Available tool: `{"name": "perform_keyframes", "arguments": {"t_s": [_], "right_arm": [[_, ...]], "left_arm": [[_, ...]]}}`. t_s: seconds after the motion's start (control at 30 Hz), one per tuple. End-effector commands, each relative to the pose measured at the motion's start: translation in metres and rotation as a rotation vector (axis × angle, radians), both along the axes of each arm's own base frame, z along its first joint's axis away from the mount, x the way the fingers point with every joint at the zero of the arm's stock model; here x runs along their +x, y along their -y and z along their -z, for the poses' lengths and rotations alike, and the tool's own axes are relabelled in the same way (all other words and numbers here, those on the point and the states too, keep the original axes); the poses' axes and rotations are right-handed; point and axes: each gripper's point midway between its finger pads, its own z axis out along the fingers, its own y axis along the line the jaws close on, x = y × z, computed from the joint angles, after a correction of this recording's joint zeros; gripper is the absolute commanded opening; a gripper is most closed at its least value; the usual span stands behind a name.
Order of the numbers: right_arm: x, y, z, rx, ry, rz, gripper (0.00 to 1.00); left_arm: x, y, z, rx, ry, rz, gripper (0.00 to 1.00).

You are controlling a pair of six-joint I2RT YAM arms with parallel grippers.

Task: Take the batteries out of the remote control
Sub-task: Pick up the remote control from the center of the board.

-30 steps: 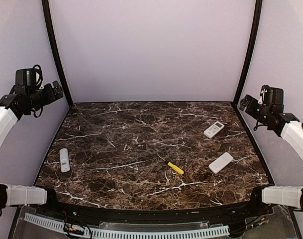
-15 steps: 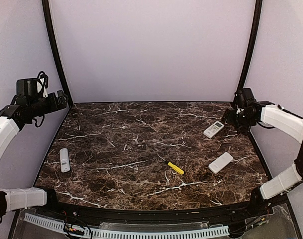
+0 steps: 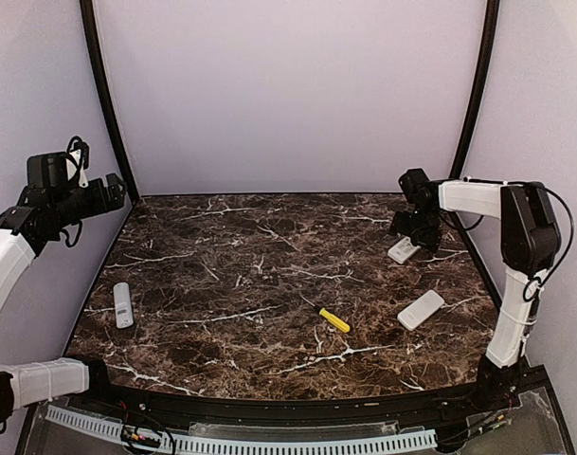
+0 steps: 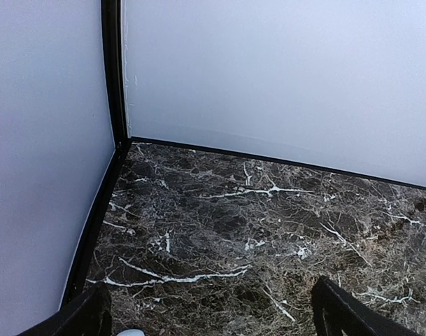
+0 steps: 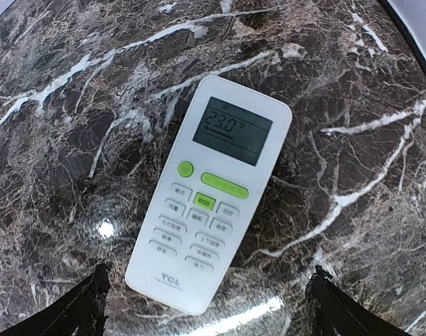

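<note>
A white remote control (image 5: 209, 192) lies face up on the marble table, its screen lit and its green buttons showing. My right gripper (image 5: 209, 315) hovers just above its lower end, open, one fingertip (image 5: 83, 304) on each side and touching nothing. From above, this remote (image 3: 407, 248) is at the far right with the right gripper (image 3: 411, 227) over it. My left gripper (image 3: 113, 188) hangs open at the far left wall, high above the table; its wrist view shows marble and the pale walls beyond the spread fingers (image 4: 345, 315). The batteries are hidden.
A second white remote (image 3: 421, 309) lies near the right front, and a third (image 3: 123, 304) at the left. A yellow-handled screwdriver (image 3: 333, 319) lies near the table's (image 3: 250, 284) middle front. Black posts and pale walls enclose the table.
My right arm has swung from the right wall inward and down, over the far-right remote. The left arm has shifted only slightly by the left wall.
</note>
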Motion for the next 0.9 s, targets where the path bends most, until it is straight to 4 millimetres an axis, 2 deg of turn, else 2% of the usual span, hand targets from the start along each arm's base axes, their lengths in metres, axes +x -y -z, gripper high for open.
{"name": "perform_keyframes", "arguments": {"t_s": [0.0,0.17,0.33,0.5,0.67,0.87], "right_arm": [[0.013,-0.002,0.007,-0.043,-0.014,0.012,0.96],[0.016,0.004,0.024,-0.093,-0.065,0.044,0.97],[0.018,0.002,0.036,-0.086,-0.079,0.032,0.97],[0.025,-0.004,0.04,-0.08,-0.079,-0.002,0.87],[0.023,-0.004,0.043,-0.083,-0.091,-0.01,0.8],[0.024,-0.007,0.046,-0.07,-0.098,-0.023,0.76]], "left_arm": [[0.0,-0.001,0.003,0.02,0.0,0.002,0.99],[0.001,-0.001,0.006,0.021,-0.008,0.002,0.99],[0.002,0.0,0.008,0.02,-0.014,0.004,0.99],[0.003,0.001,0.008,0.019,-0.015,0.01,0.99],[0.003,0.002,0.008,0.015,-0.014,0.016,0.99],[0.003,0.002,0.009,0.015,-0.016,0.016,0.99]]}}
